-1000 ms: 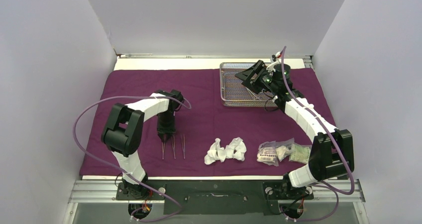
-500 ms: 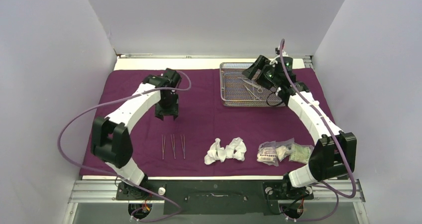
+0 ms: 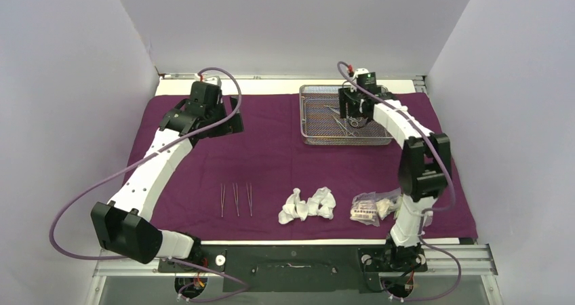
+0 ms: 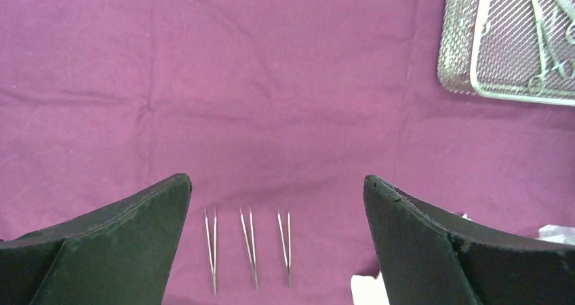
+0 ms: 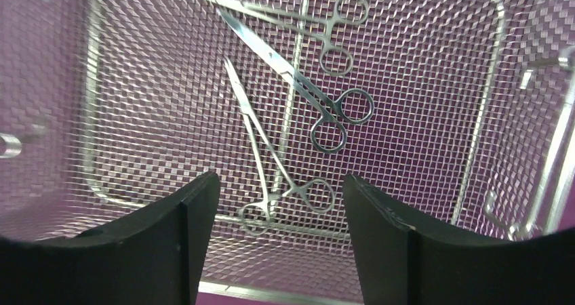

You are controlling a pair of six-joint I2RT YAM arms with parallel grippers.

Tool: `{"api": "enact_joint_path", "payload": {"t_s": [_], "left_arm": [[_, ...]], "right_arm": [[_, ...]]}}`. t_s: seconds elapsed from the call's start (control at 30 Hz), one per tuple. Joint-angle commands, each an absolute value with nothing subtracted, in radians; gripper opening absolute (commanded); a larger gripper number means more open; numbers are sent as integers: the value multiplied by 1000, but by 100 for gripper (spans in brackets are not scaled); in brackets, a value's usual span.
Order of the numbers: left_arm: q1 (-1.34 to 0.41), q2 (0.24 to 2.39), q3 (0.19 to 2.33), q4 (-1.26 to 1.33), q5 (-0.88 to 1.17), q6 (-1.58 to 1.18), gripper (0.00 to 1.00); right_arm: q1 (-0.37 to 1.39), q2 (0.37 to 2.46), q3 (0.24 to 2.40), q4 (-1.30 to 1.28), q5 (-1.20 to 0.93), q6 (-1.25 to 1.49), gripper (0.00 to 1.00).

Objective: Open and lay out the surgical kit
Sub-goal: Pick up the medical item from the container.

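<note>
The dark purple cloth (image 3: 271, 149) lies spread flat. Three tweezers (image 3: 236, 200) lie side by side near its front, seen between my left fingers in the wrist view (image 4: 249, 247). My left gripper (image 3: 207, 123) (image 4: 276, 178) hangs high at the back left, wide open and empty. The wire-mesh tray (image 3: 312, 115) (image 5: 156, 102) stands at the back right. It holds scissors (image 5: 298, 81) and two ring-handled forceps (image 5: 258, 135). My right gripper (image 3: 354, 118) (image 5: 281, 179) hovers over them, open and holding nothing.
White gauze wads (image 3: 308, 205) and clear packets (image 3: 371, 207) lie on the cloth's front right. The tray's corner (image 4: 458, 41) shows in the left wrist view. Grey walls close in both sides and the back.
My left gripper opened wide as it rose from the tweezers and swung to the back left. My right gripper came down over the tray's middle.
</note>
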State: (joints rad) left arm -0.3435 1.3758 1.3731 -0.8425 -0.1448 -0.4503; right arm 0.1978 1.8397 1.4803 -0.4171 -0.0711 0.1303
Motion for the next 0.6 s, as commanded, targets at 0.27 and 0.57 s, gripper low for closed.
{"api": "enact_joint_path", "payload": {"t_s": [0.27,0.57], "left_arm": [[-276,1331,1304,-659,-20,-503,98],[-249,1361,1301,-657,28,-497,99]], "right_arm": [[200,2050,1635,-542,-182,-64,51],[212,2147,1699,-618,-152,-97,38]]}}
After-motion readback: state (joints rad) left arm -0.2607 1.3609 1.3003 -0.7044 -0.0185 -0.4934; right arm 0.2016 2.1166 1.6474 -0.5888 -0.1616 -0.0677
